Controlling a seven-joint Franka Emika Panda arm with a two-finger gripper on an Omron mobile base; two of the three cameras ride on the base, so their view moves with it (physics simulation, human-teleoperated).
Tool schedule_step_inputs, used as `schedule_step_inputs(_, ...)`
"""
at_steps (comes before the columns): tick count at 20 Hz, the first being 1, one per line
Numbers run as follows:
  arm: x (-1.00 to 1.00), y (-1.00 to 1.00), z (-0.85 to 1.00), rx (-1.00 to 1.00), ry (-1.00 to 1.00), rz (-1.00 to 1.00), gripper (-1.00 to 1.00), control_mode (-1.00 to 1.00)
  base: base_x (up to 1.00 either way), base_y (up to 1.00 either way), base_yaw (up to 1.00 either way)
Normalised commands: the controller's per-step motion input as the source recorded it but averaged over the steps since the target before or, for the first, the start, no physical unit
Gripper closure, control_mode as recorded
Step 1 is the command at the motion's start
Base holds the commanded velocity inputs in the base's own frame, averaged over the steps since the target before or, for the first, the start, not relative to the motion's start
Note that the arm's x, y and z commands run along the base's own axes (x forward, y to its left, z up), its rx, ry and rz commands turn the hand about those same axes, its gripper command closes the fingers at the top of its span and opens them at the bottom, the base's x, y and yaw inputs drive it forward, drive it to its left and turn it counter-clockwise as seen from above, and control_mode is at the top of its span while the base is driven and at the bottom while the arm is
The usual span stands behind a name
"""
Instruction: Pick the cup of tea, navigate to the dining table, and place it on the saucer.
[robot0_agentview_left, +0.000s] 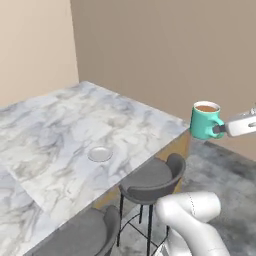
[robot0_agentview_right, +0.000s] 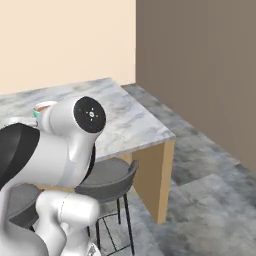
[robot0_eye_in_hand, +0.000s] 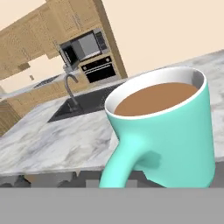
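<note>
You are seeing the cup of tea (robot0_agentview_right: 41, 107) in the right base view only as a sliver of rim, because the arm's white joint (robot0_agentview_right: 75, 120) is covering the rest. In the left base view the gripper (robot0_agentview_left: 220, 129) is running off the right edge, and its fingertips are showing in front of the cup's handle. In the hand view the bottom of the cup is getting cut off. The dining table (robot0_agentview_left: 60, 135) is running off the left and bottom edges, and the nearer stool (robot0_agentview_left: 82, 235) is getting cropped there too.
</note>
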Motion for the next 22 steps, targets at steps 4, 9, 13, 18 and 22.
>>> schedule_step_inputs(4, 0.00, 0.00, 0.00, 0.00, 0.00, 0.00, 1.00, 1.00, 0.43, -0.01, 0.93)
schedule_step_inputs(9, 0.00, 0.00, 0.00, 0.00, 0.00, 0.00, 1.00, 1.00, 0.85, -0.02, 0.49)
schedule_step_inputs(13, 0.00, 0.00, 0.00, 0.00, 0.00, 0.00, 1.00, 1.00, 0.08, 0.00, 0.00)
schedule_step_inputs(18, 0.00, 0.00, 0.00, 0.00, 0.00, 0.00, 1.00, 1.00, 0.00, 0.00, 0.00)
schedule_step_inputs(22, 0.00, 0.00, 0.00, 0.00, 0.00, 0.00, 1.00, 1.00, 0.00, 0.00, 0.00)
